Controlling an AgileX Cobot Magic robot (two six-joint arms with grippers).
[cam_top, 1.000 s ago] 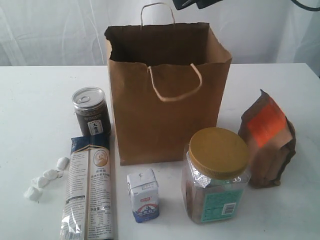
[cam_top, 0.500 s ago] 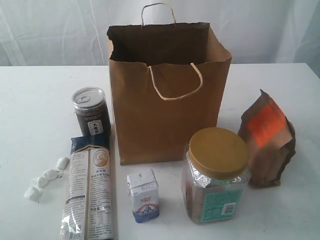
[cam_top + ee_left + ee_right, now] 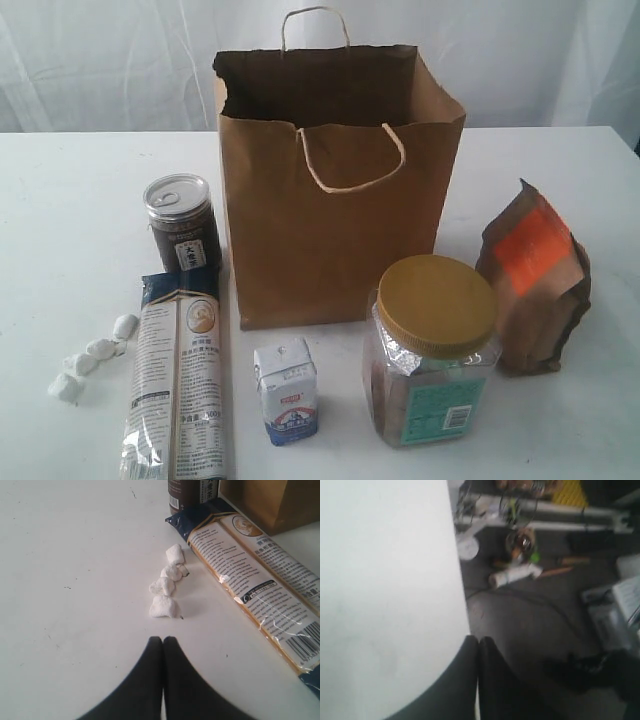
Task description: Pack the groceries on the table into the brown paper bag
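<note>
The brown paper bag (image 3: 335, 200) stands open at the middle back of the table (image 3: 80, 190). Around it lie groceries: a silver-lidded dark jar (image 3: 182, 222), a long noodle packet (image 3: 180, 375), white wrapped sweets (image 3: 92, 355), a small white-blue carton (image 3: 286, 390), a gold-lidded clear jar (image 3: 432, 350) and an orange-labelled brown pouch (image 3: 536, 280). No orange juice bottle shows. My left gripper (image 3: 163, 640) is shut and empty, just short of the sweets (image 3: 165, 587) beside the noodle packet (image 3: 255, 585). My right gripper (image 3: 478, 640) is shut and empty over the table's edge (image 3: 462, 605). Neither gripper appears in the exterior view.
Beyond the table edge in the right wrist view lies a dark floor (image 3: 530, 615) with cables, a white roll (image 3: 515, 575) and other clutter. A white curtain (image 3: 100, 60) hangs behind the table.
A dark arm part at the top of the exterior view, above the bag, has left the picture. The bag's rim shifted slightly. The groceries on the table have not moved.
</note>
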